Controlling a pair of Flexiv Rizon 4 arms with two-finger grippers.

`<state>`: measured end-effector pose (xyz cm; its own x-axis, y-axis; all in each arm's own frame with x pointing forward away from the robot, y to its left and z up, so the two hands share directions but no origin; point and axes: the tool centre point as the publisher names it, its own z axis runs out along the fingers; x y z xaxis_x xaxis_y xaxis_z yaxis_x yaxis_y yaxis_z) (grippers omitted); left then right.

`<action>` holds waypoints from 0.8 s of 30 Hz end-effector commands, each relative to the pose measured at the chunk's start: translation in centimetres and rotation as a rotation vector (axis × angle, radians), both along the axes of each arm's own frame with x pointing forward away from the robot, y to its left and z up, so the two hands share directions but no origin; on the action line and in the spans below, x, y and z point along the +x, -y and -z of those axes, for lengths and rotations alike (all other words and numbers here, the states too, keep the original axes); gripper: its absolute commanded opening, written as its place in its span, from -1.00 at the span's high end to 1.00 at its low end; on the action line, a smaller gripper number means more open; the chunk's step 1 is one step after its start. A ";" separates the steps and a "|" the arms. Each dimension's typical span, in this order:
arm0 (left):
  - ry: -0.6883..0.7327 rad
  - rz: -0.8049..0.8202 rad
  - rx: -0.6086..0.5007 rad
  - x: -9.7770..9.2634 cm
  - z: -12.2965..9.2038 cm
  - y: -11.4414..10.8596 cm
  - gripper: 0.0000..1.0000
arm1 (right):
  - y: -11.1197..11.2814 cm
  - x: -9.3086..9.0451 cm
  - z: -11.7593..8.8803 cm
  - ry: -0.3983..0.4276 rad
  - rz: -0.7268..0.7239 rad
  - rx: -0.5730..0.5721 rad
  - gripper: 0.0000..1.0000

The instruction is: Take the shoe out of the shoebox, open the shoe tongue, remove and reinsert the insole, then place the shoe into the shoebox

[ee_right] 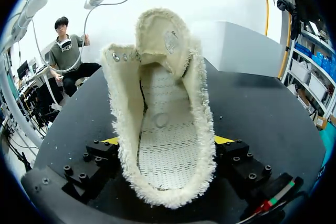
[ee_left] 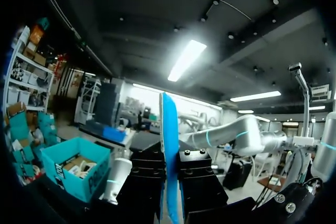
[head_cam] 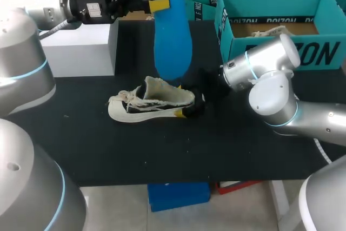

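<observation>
Blue insole (head_cam: 172, 41): head view first. It's up in the air over the black table (head_cam: 97, 139), standing on end, right above the shoe.
Shoe (head_cam: 154, 101): cream and black, sitting on its sole mid-table with the toe pointing to my left, well outside the box.
Shoebox (head_cam: 281, 52): teal and open, at the far right of the table.
White box (head_cam: 81, 50): far left, well apart from the shoe.
Left claw (ee_left: 170, 182): left wrist view. It's pinched tight on the insole, which shows edge-on as a thin blue strip between the black fingers. The shoebox is off to one side, well apart.
Right claw (ee_right: 167, 141): right wrist view. It's pressed against both sides of the shoe's fluffy heel end, so it has the shoe clamped. The tongue is standing up and the bare perforated footbed shows inside.
</observation>
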<state>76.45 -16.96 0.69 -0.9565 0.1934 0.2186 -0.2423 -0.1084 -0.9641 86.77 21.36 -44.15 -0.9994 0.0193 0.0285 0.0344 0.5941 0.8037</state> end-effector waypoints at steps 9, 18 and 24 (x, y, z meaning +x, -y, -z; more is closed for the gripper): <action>-0.014 -0.010 -0.006 -0.4 0.1 0.1 1.00 | 0.0 0.2 0.4 -0.001 0.000 -0.001 1.00; -0.027 -0.009 0.003 -0.4 0.4 0.2 1.00 | 0.0 0.2 0.4 -0.001 0.000 -0.001 1.00; -0.027 -0.009 0.003 -0.4 0.4 0.2 1.00 | 0.0 0.2 0.4 -0.001 0.000 -0.001 1.00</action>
